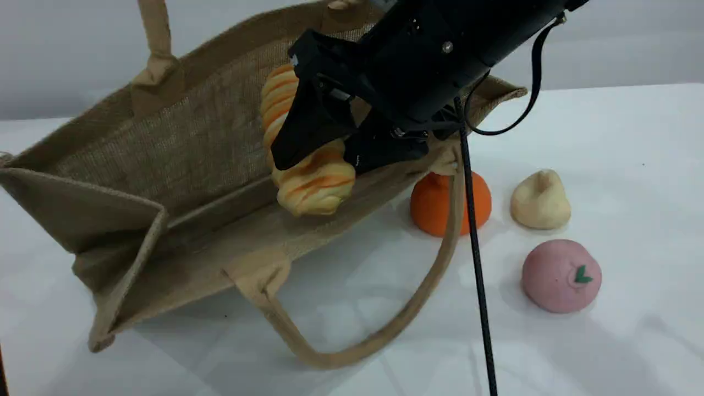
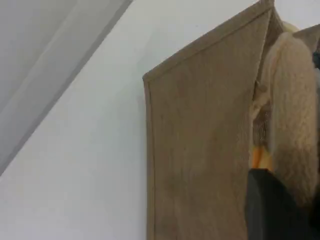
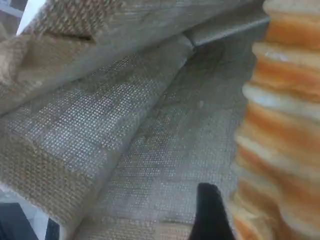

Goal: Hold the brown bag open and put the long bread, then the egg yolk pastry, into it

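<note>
Long bread (image 1: 308, 165), one loaf, is gripped by the right gripper (image 1: 330, 146), whose black fingers are closed across its striped middle; it is held upright in the open mouth of the brown bag (image 1: 165, 165), its lower end above the near rim, and its middle is hidden behind the fingers. In the right wrist view the loaf (image 3: 280, 125) fills the right edge, cut off at top and bottom, with one dark fingertip (image 3: 210, 210) against it and the woven inner wall of the bag (image 3: 125, 125) behind. One bag is seen, lying tilted with its mouth toward the camera; two handles are counted, one looping onto the table (image 1: 605, 357) in front of the bag, the other rising behind it and cut off at the top edge. The left gripper is shown only as a dark blurred tip (image 2: 275, 210) at the bottom of its own view, beside a pale fuzzy handle and the bag's outer side (image 2: 200, 150); whether it is open or closed cannot be told. To the right of the bag, three round items are counted: one orange fruit (image 1: 440, 206) just beside the bag, partly hidden behind the handle and a black cable; one egg yolk pastry (image 1: 540, 199) further right; one pink peach (image 1: 560, 275) nearer the camera.
</note>
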Robot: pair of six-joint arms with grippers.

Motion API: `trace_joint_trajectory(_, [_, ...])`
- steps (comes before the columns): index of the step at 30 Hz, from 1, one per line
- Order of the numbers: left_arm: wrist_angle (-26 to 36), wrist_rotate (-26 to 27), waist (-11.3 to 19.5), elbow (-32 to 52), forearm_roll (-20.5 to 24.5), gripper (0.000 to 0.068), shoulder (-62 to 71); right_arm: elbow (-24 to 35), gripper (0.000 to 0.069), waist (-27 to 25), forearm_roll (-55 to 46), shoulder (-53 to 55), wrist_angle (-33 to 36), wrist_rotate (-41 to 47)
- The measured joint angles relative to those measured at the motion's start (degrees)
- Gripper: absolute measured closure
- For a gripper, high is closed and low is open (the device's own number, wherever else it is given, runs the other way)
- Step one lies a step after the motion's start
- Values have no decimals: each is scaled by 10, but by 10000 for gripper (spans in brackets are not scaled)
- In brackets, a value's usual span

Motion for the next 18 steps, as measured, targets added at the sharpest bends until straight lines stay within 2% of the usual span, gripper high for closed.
trace_joint_trajectory(18, [24,1,0,0,0,596,0,0,267,-2,-21,0,-41,1])
